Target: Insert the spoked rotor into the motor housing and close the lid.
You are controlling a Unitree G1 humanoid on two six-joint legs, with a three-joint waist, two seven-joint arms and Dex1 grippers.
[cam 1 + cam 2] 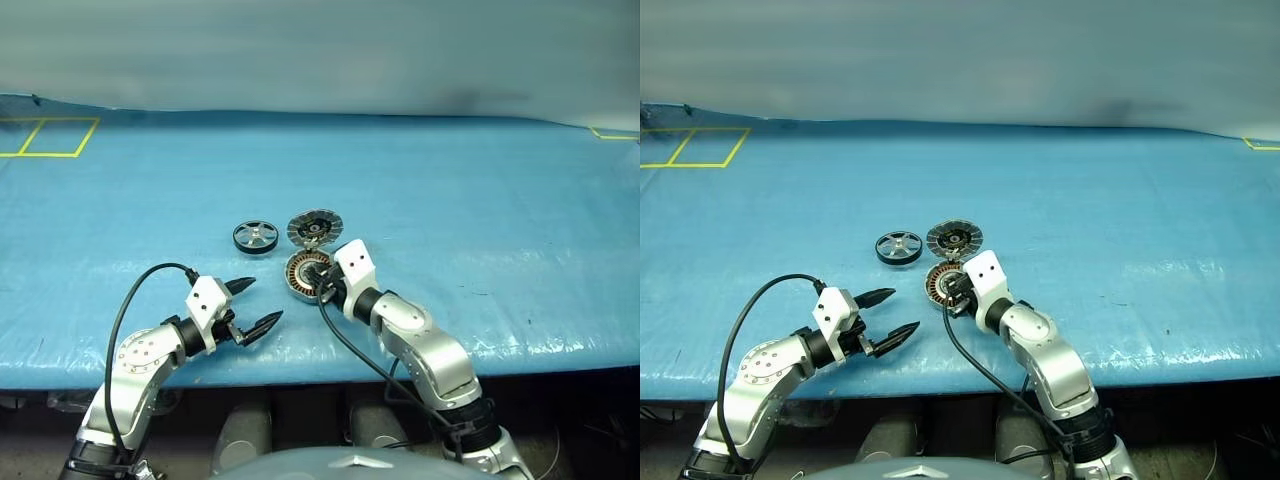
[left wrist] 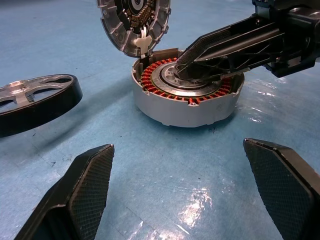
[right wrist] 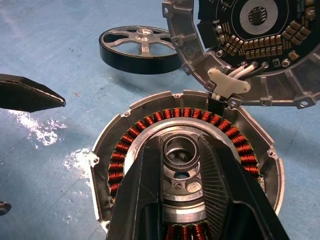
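Note:
The motor housing (image 2: pixel 185 112) stands on the blue table with its copper windings and silver centre showing. Its lid (image 1: pixel 313 227) stands upright on the hinge at the far side, ribbed inner face toward me. The spoked rotor (image 1: pixel 256 237) lies flat on the table just left of the lid. My right gripper (image 3: pixel 182 145) reaches over the housing with its jaws close together. Its tips rest at the silver centre, and nothing is lifted. My left gripper (image 1: pixel 266 300) hovers open and empty near the table's front edge, left of the housing.
A blue sheet covers the table (image 1: pixel 480 220). Yellow tape squares (image 1: pixel 50 137) mark the far left corner, and another yellow mark (image 1: pixel 612 133) sits at the far right. The table's front edge (image 1: pixel 520 355) runs beneath my arms.

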